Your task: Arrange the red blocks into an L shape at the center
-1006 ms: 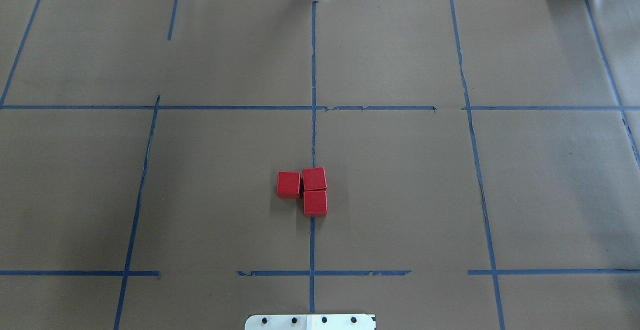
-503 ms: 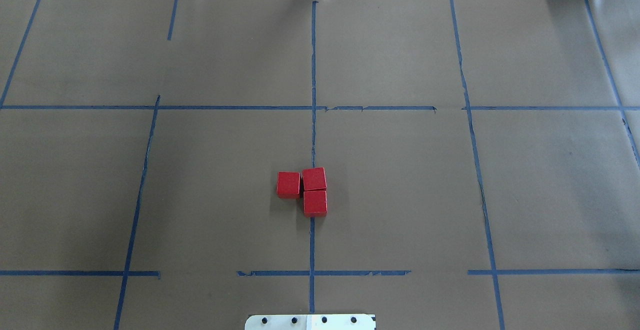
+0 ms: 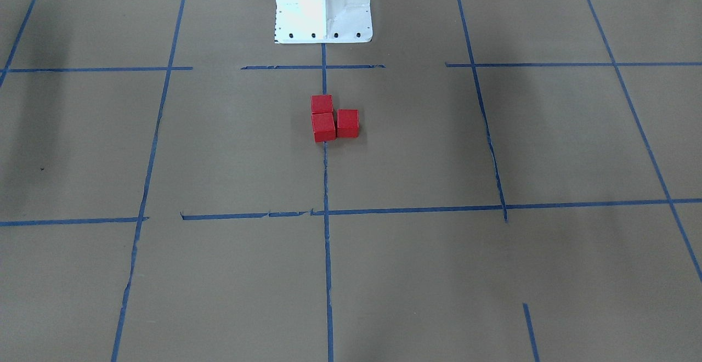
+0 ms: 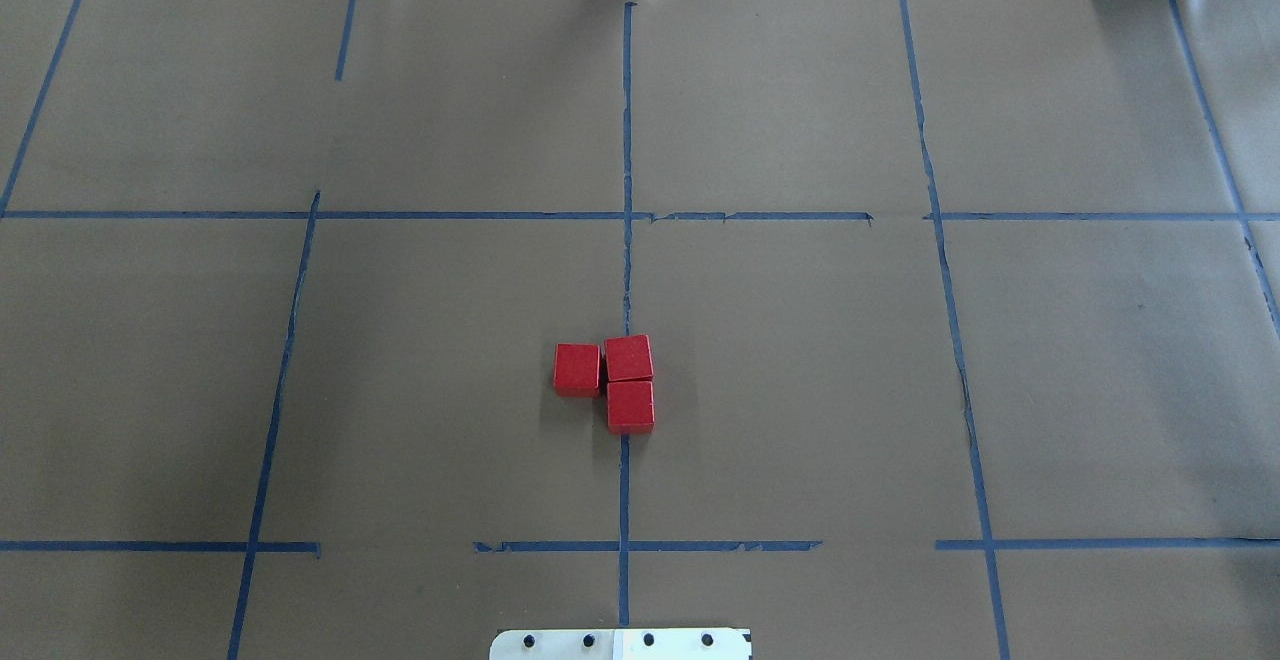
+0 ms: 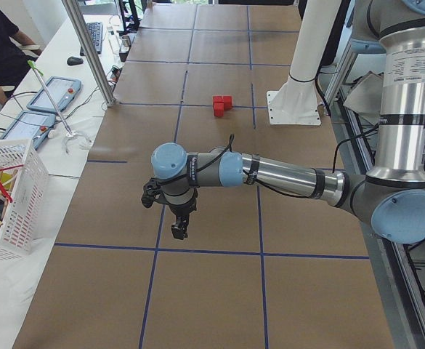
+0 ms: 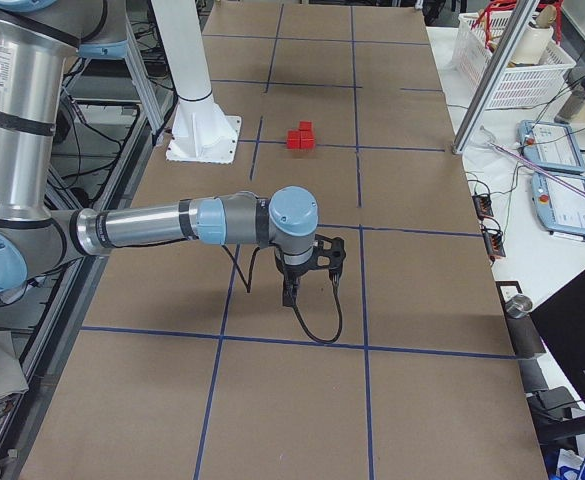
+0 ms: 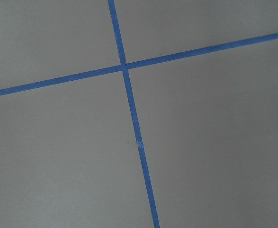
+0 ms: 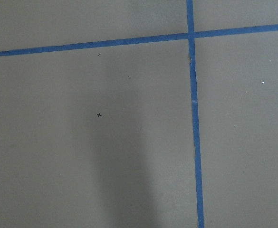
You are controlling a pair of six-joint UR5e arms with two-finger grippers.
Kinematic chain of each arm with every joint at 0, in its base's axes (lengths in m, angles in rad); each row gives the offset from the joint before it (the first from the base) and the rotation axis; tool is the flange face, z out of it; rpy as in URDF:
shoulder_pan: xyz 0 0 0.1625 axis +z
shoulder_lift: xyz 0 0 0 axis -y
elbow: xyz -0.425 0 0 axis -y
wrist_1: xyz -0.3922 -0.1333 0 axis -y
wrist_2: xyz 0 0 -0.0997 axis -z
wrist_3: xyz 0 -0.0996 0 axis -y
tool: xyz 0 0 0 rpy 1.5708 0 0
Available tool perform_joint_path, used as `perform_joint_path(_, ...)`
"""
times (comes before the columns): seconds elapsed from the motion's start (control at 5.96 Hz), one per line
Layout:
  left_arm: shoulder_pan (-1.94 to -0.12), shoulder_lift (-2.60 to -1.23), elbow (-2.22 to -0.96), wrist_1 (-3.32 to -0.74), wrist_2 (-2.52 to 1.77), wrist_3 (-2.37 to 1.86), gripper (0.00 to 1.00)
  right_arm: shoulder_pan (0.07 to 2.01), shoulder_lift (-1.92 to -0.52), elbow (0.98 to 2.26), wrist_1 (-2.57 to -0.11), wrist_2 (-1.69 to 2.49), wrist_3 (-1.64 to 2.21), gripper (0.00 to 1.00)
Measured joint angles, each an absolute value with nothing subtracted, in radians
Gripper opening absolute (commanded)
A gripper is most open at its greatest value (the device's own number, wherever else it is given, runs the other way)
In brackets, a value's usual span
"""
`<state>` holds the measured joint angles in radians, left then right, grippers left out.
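Three red blocks sit touching in an L on the brown paper at the table's middle: one [image 4: 577, 370] on the left, one [image 4: 629, 358] at the corner, one [image 4: 630, 407] nearer the robot. They also show in the front-facing view [image 3: 323, 126] and both side views [image 5: 222, 105] [image 6: 300, 137]. My left gripper [image 5: 179, 231] hangs over the table's left end, far from the blocks. My right gripper [image 6: 290, 298] hangs over the right end. Both show only in side views, so I cannot tell if they are open or shut. Both wrist views show only paper and blue tape.
The white robot base plate [image 3: 323, 5] stands behind the blocks. Blue tape lines [image 4: 626, 170] form a grid. A metal post [image 5: 88, 51], control pendants [image 5: 52, 94] and a white basket [image 5: 1, 196] are at the operators' side.
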<state>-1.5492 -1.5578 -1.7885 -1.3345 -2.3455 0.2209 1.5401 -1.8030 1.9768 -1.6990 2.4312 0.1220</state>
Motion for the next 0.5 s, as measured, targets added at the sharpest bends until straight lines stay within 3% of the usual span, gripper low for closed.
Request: perform_joint_path(0.5, -1.551, -1.549, -1.808, -1.333, -2.344, 0.221, 1.0, 1.542, -1.809, 1.987, -1.697, 2.427, 0.122, 1.0)
